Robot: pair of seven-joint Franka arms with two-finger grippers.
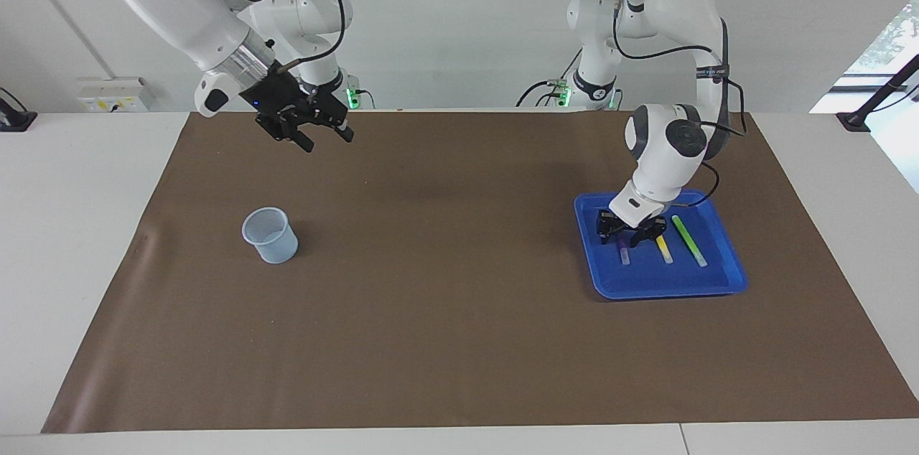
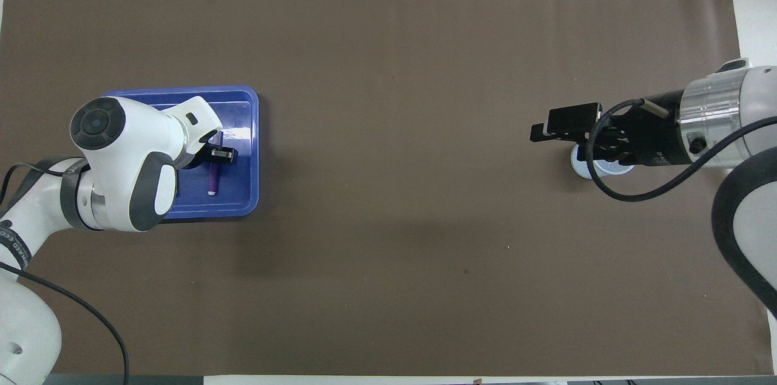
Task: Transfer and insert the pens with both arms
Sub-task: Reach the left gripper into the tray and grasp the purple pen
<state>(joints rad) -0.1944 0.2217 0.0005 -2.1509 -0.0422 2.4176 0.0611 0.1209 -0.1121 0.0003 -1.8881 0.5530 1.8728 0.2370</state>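
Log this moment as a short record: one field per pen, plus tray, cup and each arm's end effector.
purple pen: lying in the tray, left end effector down on it
yellow pen: lying in the tray, beside the purple one
green pen: lying in the tray, untouched
tray: blue, at the left arm's end
cup: upright, at the right arm's end
left end effector: low in the tray
right end effector: raised, open, holding nothing

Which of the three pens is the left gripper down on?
The purple pen. The left gripper straddles its upper part in the blue tray; the yellow pen and green pen lie beside it.
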